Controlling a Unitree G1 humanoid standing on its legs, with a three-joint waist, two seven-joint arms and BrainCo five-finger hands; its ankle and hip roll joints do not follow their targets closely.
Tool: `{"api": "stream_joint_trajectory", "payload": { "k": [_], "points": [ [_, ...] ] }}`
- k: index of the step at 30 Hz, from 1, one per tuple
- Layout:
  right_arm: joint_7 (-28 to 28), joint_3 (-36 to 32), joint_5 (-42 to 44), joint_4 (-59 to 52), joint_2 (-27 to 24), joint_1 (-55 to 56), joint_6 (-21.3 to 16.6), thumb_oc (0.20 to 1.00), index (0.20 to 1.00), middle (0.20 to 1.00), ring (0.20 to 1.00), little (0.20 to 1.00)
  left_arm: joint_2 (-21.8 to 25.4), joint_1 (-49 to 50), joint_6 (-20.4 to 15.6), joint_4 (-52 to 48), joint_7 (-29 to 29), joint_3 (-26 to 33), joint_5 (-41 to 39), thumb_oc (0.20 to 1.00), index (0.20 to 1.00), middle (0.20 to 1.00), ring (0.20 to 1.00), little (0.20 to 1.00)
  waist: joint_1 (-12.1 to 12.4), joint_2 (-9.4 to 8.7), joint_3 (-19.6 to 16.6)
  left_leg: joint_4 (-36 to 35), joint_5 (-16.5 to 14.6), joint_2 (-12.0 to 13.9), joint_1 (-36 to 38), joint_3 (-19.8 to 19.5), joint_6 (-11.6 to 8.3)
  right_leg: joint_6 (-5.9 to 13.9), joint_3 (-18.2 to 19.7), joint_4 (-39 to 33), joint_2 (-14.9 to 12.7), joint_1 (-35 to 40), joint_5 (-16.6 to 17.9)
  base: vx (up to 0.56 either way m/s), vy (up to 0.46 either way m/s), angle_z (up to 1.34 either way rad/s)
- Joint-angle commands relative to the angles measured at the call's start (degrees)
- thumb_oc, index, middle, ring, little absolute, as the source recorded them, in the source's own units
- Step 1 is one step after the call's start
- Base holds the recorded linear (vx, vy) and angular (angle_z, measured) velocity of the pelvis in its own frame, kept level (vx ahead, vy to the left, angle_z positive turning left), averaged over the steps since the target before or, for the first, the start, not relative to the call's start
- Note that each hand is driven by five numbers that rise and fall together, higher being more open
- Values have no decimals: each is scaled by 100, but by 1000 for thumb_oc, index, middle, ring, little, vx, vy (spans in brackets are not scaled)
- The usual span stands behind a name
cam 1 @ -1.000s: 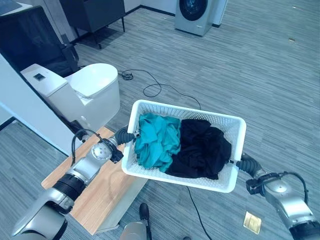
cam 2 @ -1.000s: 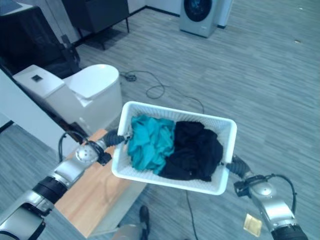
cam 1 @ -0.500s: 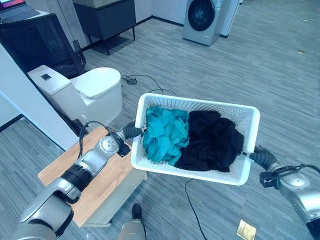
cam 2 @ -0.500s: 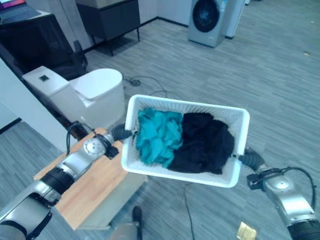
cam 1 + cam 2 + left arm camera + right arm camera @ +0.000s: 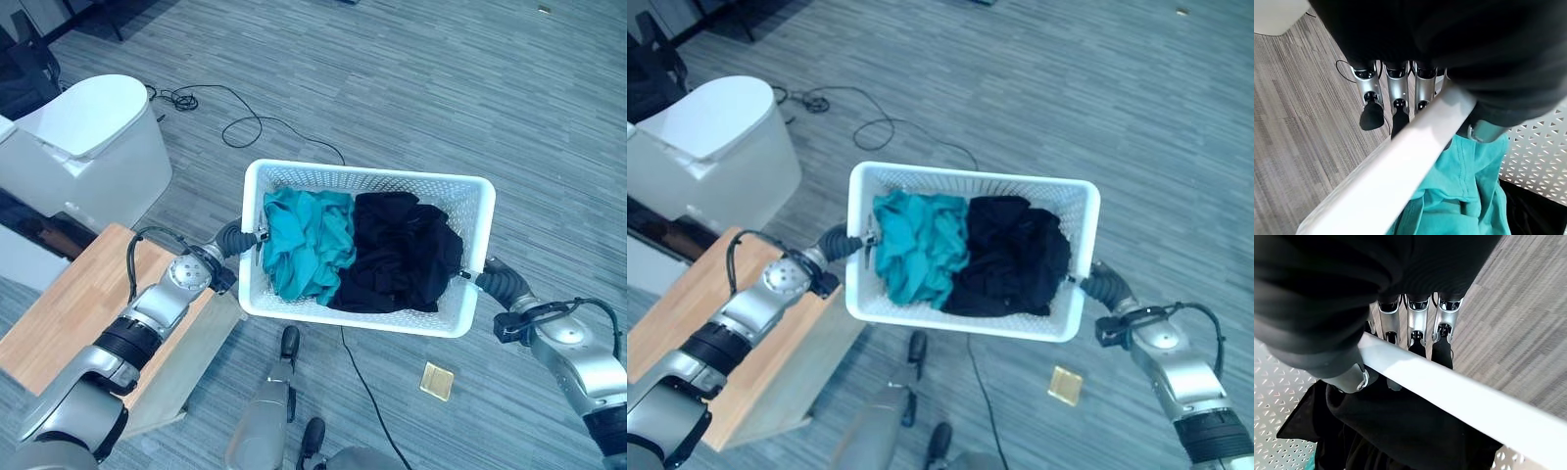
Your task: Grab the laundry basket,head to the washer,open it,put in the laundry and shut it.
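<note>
**Carrying the basket level toward the washer**

I have the white laundry basket point(image 5: 460, 323) held up between my two hands at the centre of the frame, clear of the floor. My left hand point(image 5: 233, 238) grips the left short end: in the left wrist view my fingers point(image 5: 1396, 93) run under the rim and my thumb point(image 5: 1484, 131) hooks over it on the inside, next to the teal clothes point(image 5: 306, 245). My right hand point(image 5: 493, 280) does the same at the right short end, fingers point(image 5: 1418, 325) below the rim and thumb point(image 5: 1349, 378) pressed inside beside the black clothes point(image 5: 400, 264). Both piles sit well within the walls, teal on the left, black on the right, touching in the middle.

A wooden bench point(image 5: 59, 313) lies at the lower left, just beside my left arm, and a white toilet point(image 5: 83, 137) stands in the upper left. A small tan square point(image 5: 437, 381) lies on the grey floor at the lower right.

The step, as I judge it, is the walk to the washer. To do it well I should keep both ends at one height so nothing slides out, keep the pinch firm on each rim, and swing my left elbow clear of the bench as I turn.
</note>
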Motion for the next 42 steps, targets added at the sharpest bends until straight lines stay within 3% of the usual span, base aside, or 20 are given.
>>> {"api": "stream_joint_trajectory", "payload": {
  "k": [1, 4, 5, 7, 11, 12, 16, 19, 23, 25, 26, 27, 28, 29, 32, 34, 37, 38, 39, 42],
  "points": [
    [11, -340, 206, -348, -50, -244, -659, 200, 200, 200, 200, 200, 408, -483, -570, -148, 273, 647, -38, 200, 200, 200, 200, 200, 241, -218, -767, 465, 83, 100, -38, 238, -48, 478, -77, 883, -472, -94, -507, 612, 145, -27],
    [52, -154, 149, -300, 214, -307, -644, 200, 200, 200, 200, 200, 538, -379, -568, -189, 297, 683, -61, 200, 200, 200, 200, 200, 336, -490, -874, 822, -345, -115, 78, 530, 180, 765, -103, 1429, -667, -120, -110, 365, 138, -13],
    [44, -6, 97, -139, 359, -478, -674, 200, 200, 200, 200, 200, 533, -485, -570, -193, 317, 575, -15, 200, 200, 200, 200, 200, 373, -574, -877, 858, -569, -209, 236, 648, 316, 1184, -139, 2245, -782, -413, 526, 503, 234, -10],
    [18, -19, 7, -82, 398, -594, -636, 200, 200, 200, 200, 200, 538, -683, -544, -191, 327, 425, 35, 200, 200, 200, 200, 200, 265, -519, -769, 915, -799, -194, 521, 650, 415, 1573, -237, 3394, -981, -801, 1056, 371, 189, -5],
    [-33, -39, -112, 28, 449, -770, -580, 200, 200, 200, 200, 200, 469, -1102, -449, 46, 328, 199, 186, 200, 200, 200, 200, 200, 67, -270, -577, 1027, -995, -54, 837, 645, 528, 1652, -623, 4591, -1266, -1330, 1188, 268, 76, 40],
    [-18, -85, -169, -8, 439, -770, -557, 200, 200, 200, 200, 200, 445, -1359, -409, 221, 344, 93, 182, 200, 200, 200, 200, 200, -46, -110, -498, 931, -1125, -14, 1235, 653, 486, 1483, -1025, 4627, -1652, -1669, 872, 237, 58, 57],
    [22, -48, -207, -22, 410, -793, -536, 200, 200, 200, 200, 200, 506, -1402, -410, 332, 302, 71, 215, 200, 200, 200, 200, 200, -231, 200, -482, 751, -1277, 74, 1765, 552, 388, 988, -1200, 3528, -1771, -2086, 147, 374, 21, 36],
    [150, -71, -232, -217, 489, -525, -477, 200, 200, 200, 200, 200, 378, -1170, -510, 482, 367, 288, 343, 200, 200, 200, 200, 200, -532, 313, -490, 722, -1750, 91, 2299, 252, 240, 1248, 127, 754, -1941, -2739, 1019, 754, -159, 41],
    [269, -317, -187, -421, 355, -131, -446, 200, 200, 200, 200, 200, 133, -1146, -585, 698, 317, 189, 568, 200, 200, 200, 200, 200, -866, 249, -721, 996, -1964, 218, 2882, -64, 72, 1308, 520, 843, -1732, -2686, 1436, 717, -215, 71],
    [230, -351, -85, -400, 224, -124, -466, 200, 200, 200, 200, 200, 96, -1044, -627, 688, 332, 167, 501, 200, 200, 200, 200, 200, -985, 332, -856, 1460, -1668, 508, 2887, -162, -55, 1176, 629, 1200, -1395, -2668, 1267, 622, -340, 64],
    [65, -460, 128, -374, 127, -169, -515, 200, 200, 200, 200, 200, 124, -1076, -542, 603, 261, 89, 385, 200, 200, 200, 200, 200, -1024, 356, -822, 3190, -753, 1101, 2276, -66, -173, 807, 463, 1403, -1116, -2391, 980, 441, -373, 1],
    [65, -465, 129, -376, 131, -167, -514, 200, 200, 200, 200, 200, 127, -1081, -539, 600, 260, 85, 384, 200, 200, 200, 200, 200, -1036, 346, -838, 3221, -750, 1093, 2225, -86, -173, 803, 452, 1390, -1127, -2412, 999, 613, -614, 2],
    [-85, -432, 300, -341, 187, -222, -556, 200, 200, 200, 200, 200, 186, -1142, -465, 547, 266, 47, 334, 200, 200, 200, 200, 200, -988, 265, -841, 4331, -202, 1586, 1902, -2, -103, 471, 310, 1338, -803, -2015, 658, 484, -522, 37],
    [-119, -387, 355, -328, 212, -288, -589, 200, 200, 200, 200, 200, 240, -1219, -401, 536, 258, 13, 298, 200, 200, 200, 200, 200, -881, 243, -756, 5160, -209, 1824, 1594, -62, -94, 295, 263, 1318, -586, -1795, 510, 608, -648, 43],
    [-270, -336, 380, -346, 227, -367, -582, 200, 200, 200, 200, 200, 285, -1353, -343, 484, 275, -71, 185, 200, 200, 200, 200, 200, -716, 82, -594, 5532, -368, 2047, 937, 194, -14, 143, 167, 1289, -464, -1400, 286, 307, -279, -2],
    [-319, -297, 442, -456, 321, -390, -664, 200, 200, 200, 200, 200, 207, -1515, -352, 505, 284, -166, 179, 200, 200, 200, 200, 200, -599, -1, -501, 4936, -717, 1719, 388, 262, -81, 213, 87, 1219, -392, -1172, 184, 407, -131, 22],
    [-228, -262, 389, -660, 424, -269, -664, 200, 200, 200, 200, 200, 127, -1583, -361, 554, 300, -204, 258, 200, 200, 200, 200, 200, -441, -124, -518, 2758, -875, 1314, 199, 560, -76, 391, 59, 1134, -522, -977, 54, 295, 64, 12],
    [-228, -265, 388, -657, 428, -264, -668, 200, 200, 200, 200, 200, 122, -1589, -365, 562, 301, -214, 260, 200, 200, 200, 200, 200, -433, -160, -515, 2651, -829, 1267, 265, 594, -61, 402, 67, 1136, -564, -969, 52, 383, 98, -8],
    [-259, -230, 382, -644, 487, -284, -740, 200, 200, 200, 200, 200, 29, -1614, -421, 581, 304, -230, 327, 200, 200, 200, 200, 200, -279, -93, -540, 1046, -238, 1000, 136, 563, -125, 435, -3, 1111, -483, -792, -20, 371, 106, -25],
    [-277, -139, 364, -565, 602, -386, -804, 200, 200, 200, 200, 200, -118, -1669, -430, 673, 328, -298, 379, 200, 200, 200, 200, 200, -138, -64, -555, 103, -62, 755, 53, 338, -186, 438, -23, 1201, -413, -576, -276, 454, 113, -44]
  ]
}}
